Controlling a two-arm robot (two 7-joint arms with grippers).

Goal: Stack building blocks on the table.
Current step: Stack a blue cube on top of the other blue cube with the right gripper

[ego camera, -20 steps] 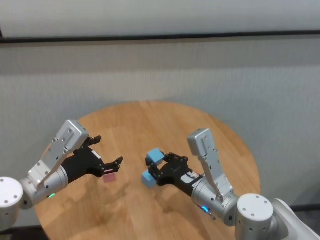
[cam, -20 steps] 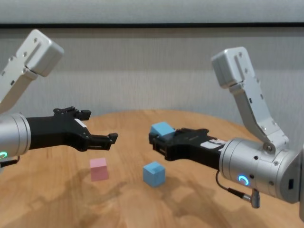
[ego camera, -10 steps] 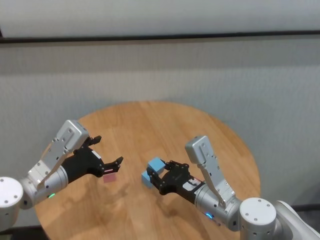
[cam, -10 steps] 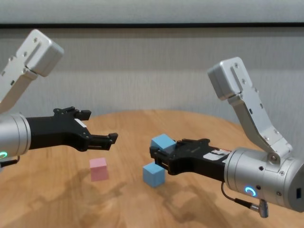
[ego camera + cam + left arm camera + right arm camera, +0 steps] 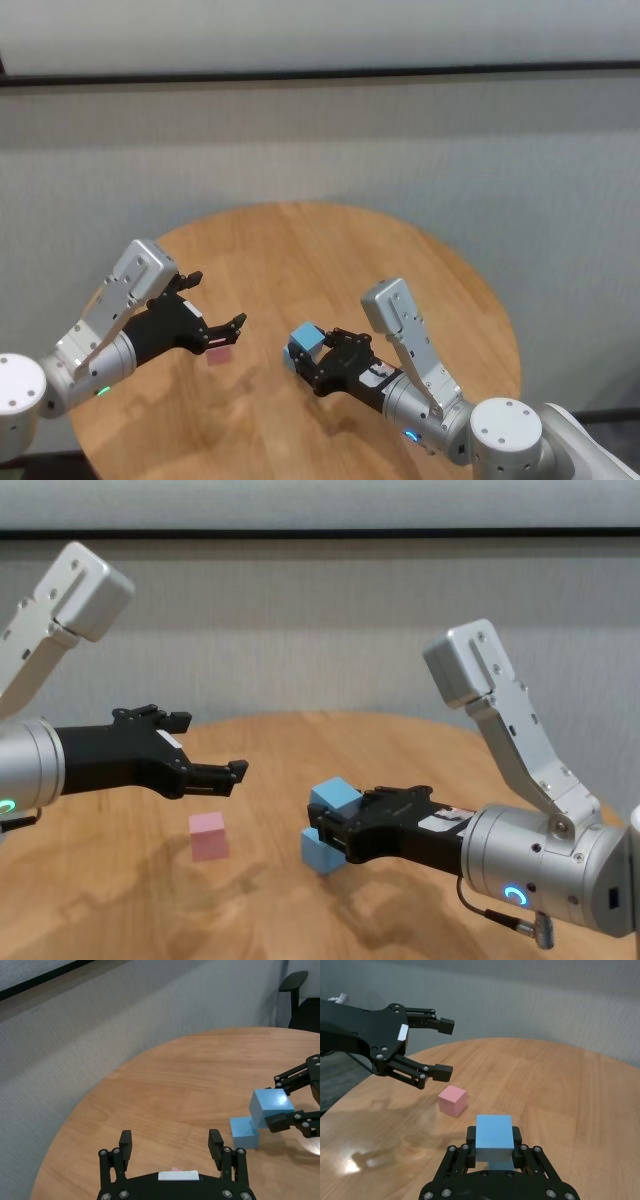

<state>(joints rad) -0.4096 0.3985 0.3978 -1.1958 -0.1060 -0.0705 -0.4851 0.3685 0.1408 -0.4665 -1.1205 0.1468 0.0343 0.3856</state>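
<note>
My right gripper (image 5: 335, 825) is shut on a light blue cube (image 5: 335, 796) and holds it tilted, close above the second light blue cube (image 5: 317, 854) on the table (image 5: 120, 900). The held cube sits a little off-centre, and I cannot tell whether the two touch. Both show in the left wrist view, the held cube (image 5: 270, 1106) and the lower cube (image 5: 243, 1131). The pale pink cube (image 5: 208, 835) rests on the table to the left. My left gripper (image 5: 212, 745) is open and empty, hovering above the pink cube (image 5: 452, 1101).
The round wooden table (image 5: 330, 250) is bare apart from the cubes. Its edge curves close behind my left gripper (image 5: 170, 1141). A grey wall stands beyond. A dark chair (image 5: 300, 1000) shows past the far edge.
My right gripper has come down and toward the left with its blue cube, from above the table to just over the other blue cube. The left arm has not moved.
</note>
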